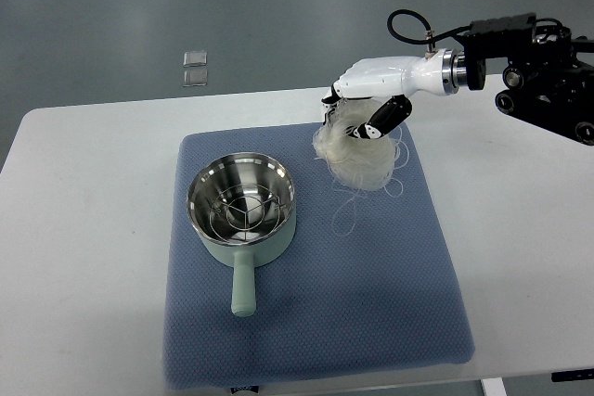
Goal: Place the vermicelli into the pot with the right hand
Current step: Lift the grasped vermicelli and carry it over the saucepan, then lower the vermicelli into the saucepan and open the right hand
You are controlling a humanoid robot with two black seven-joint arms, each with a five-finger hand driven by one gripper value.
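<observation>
One step looks done to me: my right hand (367, 108) has its fingers (385, 118) curled around the top of the vermicelli (357, 155), pinching the pale bundle, whose lower part droops onto the far right part of the mat (371, 303), loose strands trailing toward me. Whether it has fully left the mat I cannot tell. What remains is the carry leftward and the drop, since the pot (243, 206) holds only its wire rack. That pot sits near, left of the bundle, handle pointing toward me, with bare mat between. Room is generous: open mat on my side, bare table (83, 229) at both sides, and only the pot's rim to clear.
</observation>
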